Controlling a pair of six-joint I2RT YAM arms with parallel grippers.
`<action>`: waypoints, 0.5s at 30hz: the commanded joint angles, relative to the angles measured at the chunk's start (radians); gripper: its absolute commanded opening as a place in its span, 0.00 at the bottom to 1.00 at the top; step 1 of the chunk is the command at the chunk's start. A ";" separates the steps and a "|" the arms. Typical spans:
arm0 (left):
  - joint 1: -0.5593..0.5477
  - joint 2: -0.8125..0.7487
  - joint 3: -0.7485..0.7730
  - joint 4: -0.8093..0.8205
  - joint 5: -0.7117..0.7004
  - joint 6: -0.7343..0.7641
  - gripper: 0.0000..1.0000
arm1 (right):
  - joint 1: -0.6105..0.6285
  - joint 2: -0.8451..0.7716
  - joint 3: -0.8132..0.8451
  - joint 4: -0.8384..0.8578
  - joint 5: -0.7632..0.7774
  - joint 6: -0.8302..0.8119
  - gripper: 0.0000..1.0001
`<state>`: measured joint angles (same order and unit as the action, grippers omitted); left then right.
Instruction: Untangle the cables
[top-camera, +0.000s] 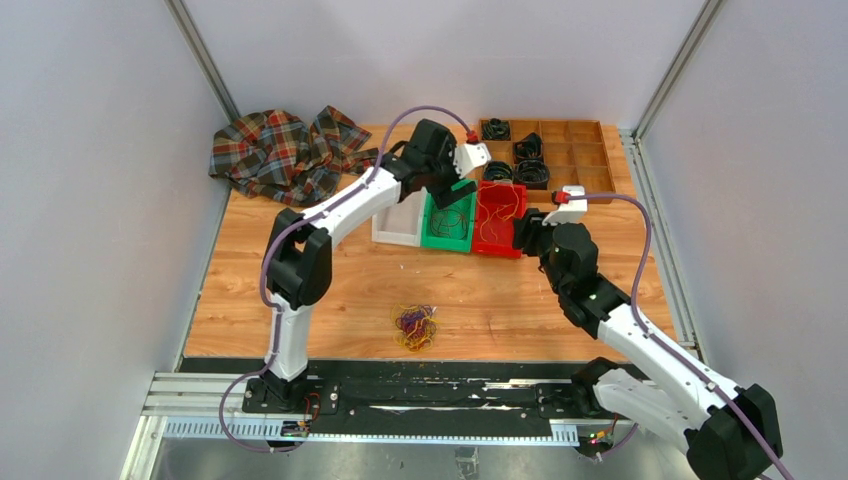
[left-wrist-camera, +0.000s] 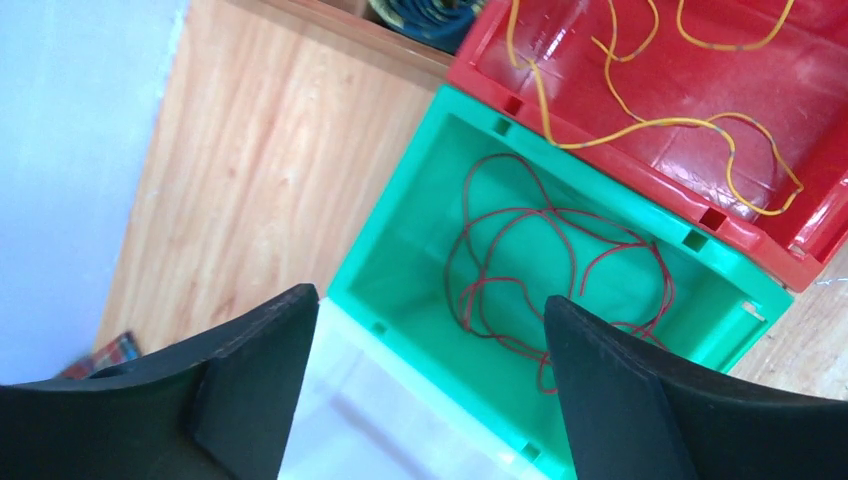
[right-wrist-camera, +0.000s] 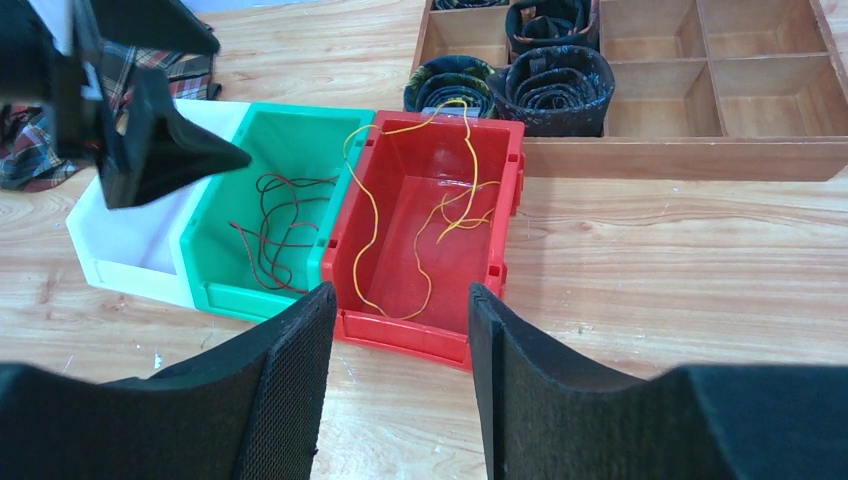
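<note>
A small tangle of yellow-orange and purple cables (top-camera: 415, 327) lies on the wooden table near the front. My left gripper (left-wrist-camera: 430, 297) hangs open above the green bin (left-wrist-camera: 400, 215). A dark red-brown cable (left-wrist-camera: 540, 265) lies loose in that bin, free of the fingers. Yellow cables (left-wrist-camera: 640, 120) lie in the red bin (right-wrist-camera: 420, 325) beside it. My right gripper (right-wrist-camera: 400, 290) stands open and holds nothing, just in front of the red bin's near wall. In the top view the left gripper (top-camera: 452, 192) is over the bins and the right gripper (top-camera: 530, 228) is at the red bin's right side.
A white bin (right-wrist-camera: 125, 250) stands left of the green one. A wooden compartment tray (top-camera: 575, 155) with black coiled cords (right-wrist-camera: 555, 85) sits behind the bins. A plaid cloth (top-camera: 285, 150) lies at the back left.
</note>
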<state>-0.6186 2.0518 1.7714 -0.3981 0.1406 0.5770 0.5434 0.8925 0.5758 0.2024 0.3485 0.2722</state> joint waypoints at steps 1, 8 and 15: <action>0.013 -0.083 0.073 -0.150 0.047 0.028 0.95 | -0.011 -0.025 0.026 -0.025 -0.014 -0.016 0.52; 0.023 -0.263 0.044 -0.469 0.148 0.084 0.98 | -0.005 -0.038 0.019 -0.041 -0.106 -0.015 0.57; 0.031 -0.633 -0.471 -0.532 0.277 0.194 1.00 | 0.068 0.012 -0.050 -0.001 -0.190 0.034 0.54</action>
<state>-0.5926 1.5570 1.5177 -0.8124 0.3130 0.6899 0.5591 0.8757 0.5690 0.1833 0.2161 0.2771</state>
